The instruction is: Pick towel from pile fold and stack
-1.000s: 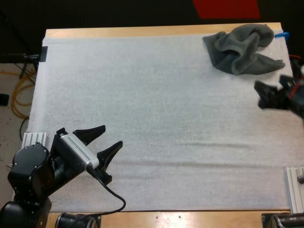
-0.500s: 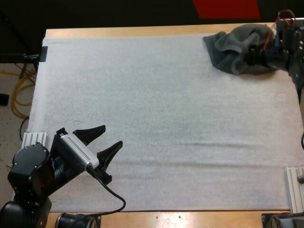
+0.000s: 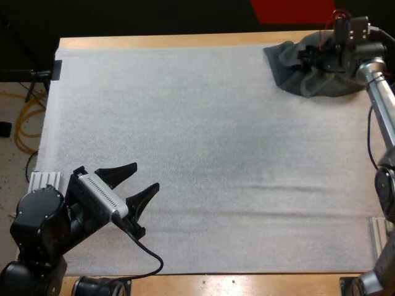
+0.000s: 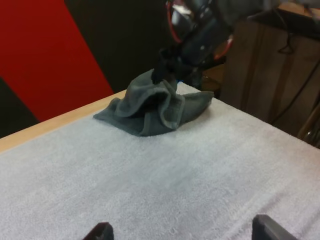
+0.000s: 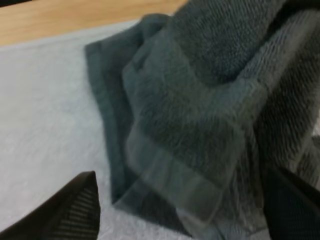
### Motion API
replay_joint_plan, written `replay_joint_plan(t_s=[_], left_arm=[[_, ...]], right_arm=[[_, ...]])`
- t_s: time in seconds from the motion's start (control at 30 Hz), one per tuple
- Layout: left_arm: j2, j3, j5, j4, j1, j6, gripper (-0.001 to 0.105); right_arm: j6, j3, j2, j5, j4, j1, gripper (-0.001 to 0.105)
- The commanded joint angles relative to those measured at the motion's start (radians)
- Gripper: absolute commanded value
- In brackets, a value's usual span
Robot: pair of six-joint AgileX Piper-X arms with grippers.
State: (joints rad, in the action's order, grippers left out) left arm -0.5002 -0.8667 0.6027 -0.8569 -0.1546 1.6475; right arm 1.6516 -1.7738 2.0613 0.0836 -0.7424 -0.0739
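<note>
Crumpled dark grey-green cloth towel [image 3: 302,77] lies in a heap at the far right corner of the white foam mat [image 3: 203,135], which covers most of the wooden counter [image 3: 185,41]. From the high view, the right tool [image 3: 307,57] is coming down above the heap, its arm reaching in along the right edge. The black fingers blend into the dark cloth there, so their gap is hard to read from this angle. The left tool [image 3: 143,177] sits at the near left of the mat, well apart from the towel, with its two black fingers spread wide and nothing between them.

The left wrist view looks across bare mat toward the towel [image 4: 155,107], which rises in soft folds beside the counter's far edge. The right tool [image 4: 167,60] is just above the highest fold of the heap. The left tool's own fingertips [image 4: 100,231] stand far apart over empty mat, clear of everything.

The right wrist view is close over the towel [image 5: 200,100], showing a hemmed edge folded over thicker terry cloth. The right tool's fingers [image 5: 75,210] are spread. One is over the mat just beside the towel's edge and the other is at the far side of the fold. The cloth lies below them without being pinched.
</note>
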Motion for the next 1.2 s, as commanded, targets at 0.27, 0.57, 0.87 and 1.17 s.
replay_joint_plan(t_s=[0.27, 0.57, 0.87, 1.17], left_arm=[[-0.002, -0.006, 0.008, 0.01, -0.005, 0.032, 0.056], [-0.002, -0.006, 0.008, 0.01, -0.005, 0.032, 0.056], [-0.002, -0.006, 0.008, 0.01, -0.005, 0.032, 0.056], [-0.002, -0.006, 0.008, 0.01, -0.005, 0.032, 0.056]], right_arm=[[-0.182, -0.027, 0.065, 0.055, 0.033, 0.0, 0.0], [-0.108, -0.027, -0.076, 0.022, 0.074, 0.002, 0.0], [0.141, -0.027, -0.355, -0.064, 0.067, 0.002, 0.0], [0.214, -0.027, -0.611, -0.073, -0.073, 0.002, 0.0]])
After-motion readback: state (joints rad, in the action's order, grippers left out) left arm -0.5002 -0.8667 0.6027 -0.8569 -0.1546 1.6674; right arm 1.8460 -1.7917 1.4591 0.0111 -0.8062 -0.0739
